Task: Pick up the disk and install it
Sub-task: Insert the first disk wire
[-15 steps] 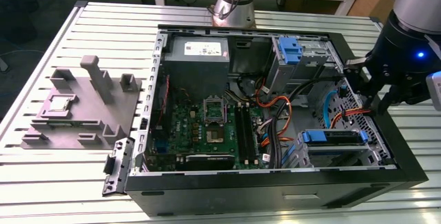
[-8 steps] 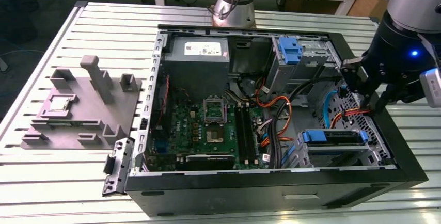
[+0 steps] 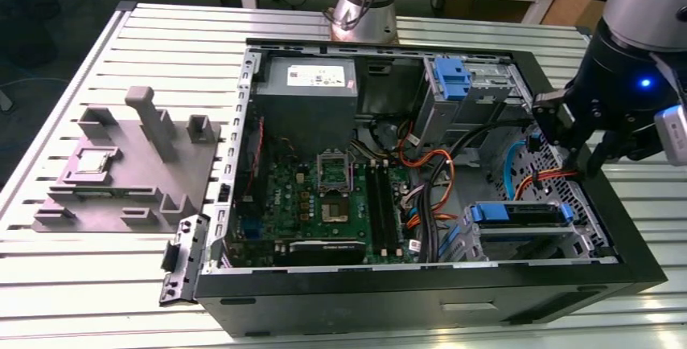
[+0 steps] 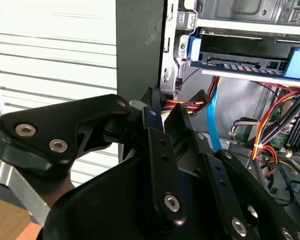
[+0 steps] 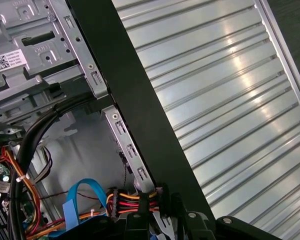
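Open computer case (image 3: 429, 285) on slatted desk (image 3: 161, 35). Disk (image 3: 519, 214) seated in bay at near corner of case. Claw (image 3: 585, 156) just over case wall, part open around bundle of coloured wires (image 4: 185, 105) with plug.

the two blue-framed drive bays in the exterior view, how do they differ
The blue-framed unit near the case front lies flat, its blue frame spanning its width, with a grey housing below it. The blue-framed unit at the back stands upright, showing a broad blue latch on a metal cage. The gripper hangs above the case wall nearer the front one; orange and red cables run close to that one too. Both sit inside the open computer case.
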Motion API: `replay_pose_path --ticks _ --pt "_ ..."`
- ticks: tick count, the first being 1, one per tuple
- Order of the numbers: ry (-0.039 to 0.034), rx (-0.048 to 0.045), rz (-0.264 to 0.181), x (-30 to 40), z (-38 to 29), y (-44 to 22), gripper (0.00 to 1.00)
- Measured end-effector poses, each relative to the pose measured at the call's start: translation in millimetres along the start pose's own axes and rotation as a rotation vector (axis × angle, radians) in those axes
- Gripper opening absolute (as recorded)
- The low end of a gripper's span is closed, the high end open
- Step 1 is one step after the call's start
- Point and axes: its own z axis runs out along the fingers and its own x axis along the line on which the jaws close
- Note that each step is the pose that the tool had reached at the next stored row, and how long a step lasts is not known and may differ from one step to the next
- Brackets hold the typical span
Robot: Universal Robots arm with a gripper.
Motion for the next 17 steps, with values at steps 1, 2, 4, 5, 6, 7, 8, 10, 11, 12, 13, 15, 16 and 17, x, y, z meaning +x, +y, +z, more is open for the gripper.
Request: replay_pose_path --ticks 1,2,4,5,6,7,8,10,11,12,13,15,16,17 --pt "-0.0002 -0.0001 0.0 0.1 0.4 0.0 0.31" --pt "-0.0004 0.0001 0.0 0.1 0.5 0.0 0.31" --pt "-0.001 0.0005 0.0 0.1 0.7 0.0 0.31" --pt "-0.001 0.0006 0.0 0.1 0.7 -0.1 0.3" --pt "-0.001 0.0006 0.0 0.1 0.7 -0.1 0.3" --pt "-0.0012 0.0009 0.0 0.1 0.7 -0.1 0.24" --pt "-0.0012 0.001 0.0 0.0 0.5 0.0 0.17" --pt "-0.0017 0.0021 -0.001 -0.7 -1.6 0.3 0.17" --pt "-0.0025 0.0037 -0.001 -1.2 -3.3 0.5 0.17" --pt "-0.0037 0.0058 -0.002 -1.7 -4.8 0.6 0.17" --pt "-0.0046 0.0076 -0.002 -1.9 -5.5 0.8 0.17" --pt "-0.0052 0.0086 -0.003 -1.9 -5.6 0.7 0.17" --pt "-0.0052 0.0087 -0.003 -2.0 -5.6 0.7 0.17" --pt "-0.0053 0.0088 -0.003 -2.0 -5.7 0.6 0.17"
